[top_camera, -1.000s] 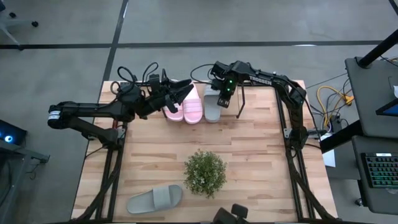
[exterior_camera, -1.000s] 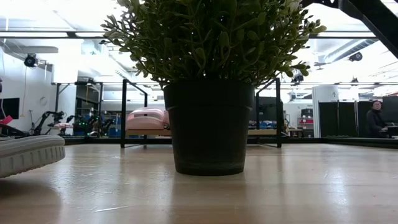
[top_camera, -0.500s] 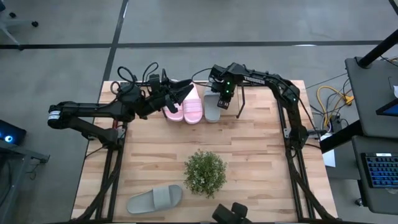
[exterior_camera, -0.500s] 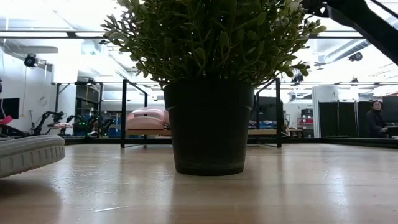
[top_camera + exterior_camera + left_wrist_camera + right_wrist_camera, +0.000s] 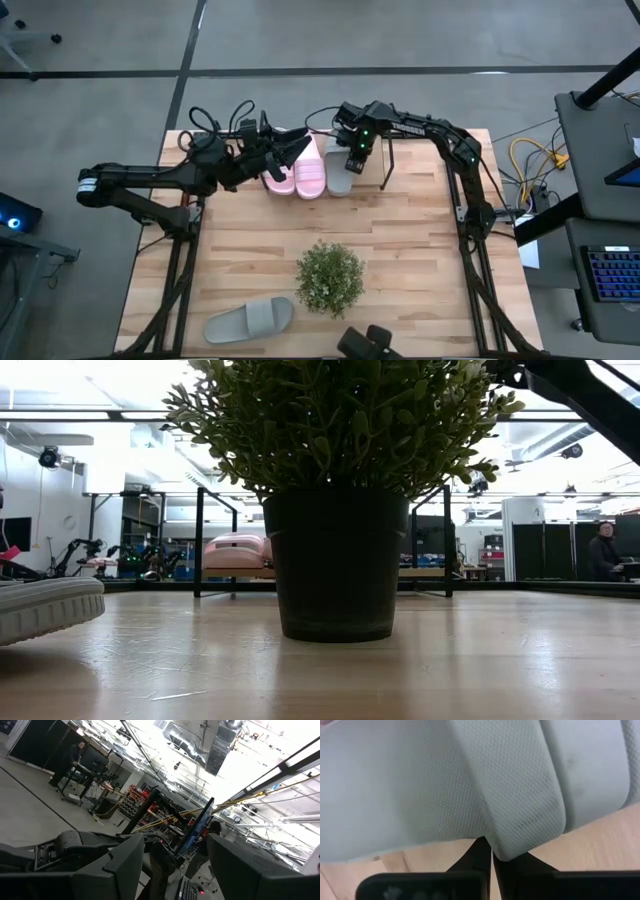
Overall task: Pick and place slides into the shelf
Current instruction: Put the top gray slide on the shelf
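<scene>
"trossen" lettering on right arm [image 5: 425,128]; nothing else legible

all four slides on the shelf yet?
No: in the high view one grey slide lies on the tabletop near the plant, far from the shelf.

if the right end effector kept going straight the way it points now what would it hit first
Most likely the grey slide on the shelf. In the right wrist view the slide's mesh strap fills the frame just past the shut right end effector. Whether they already touch cannot be told.
</scene>
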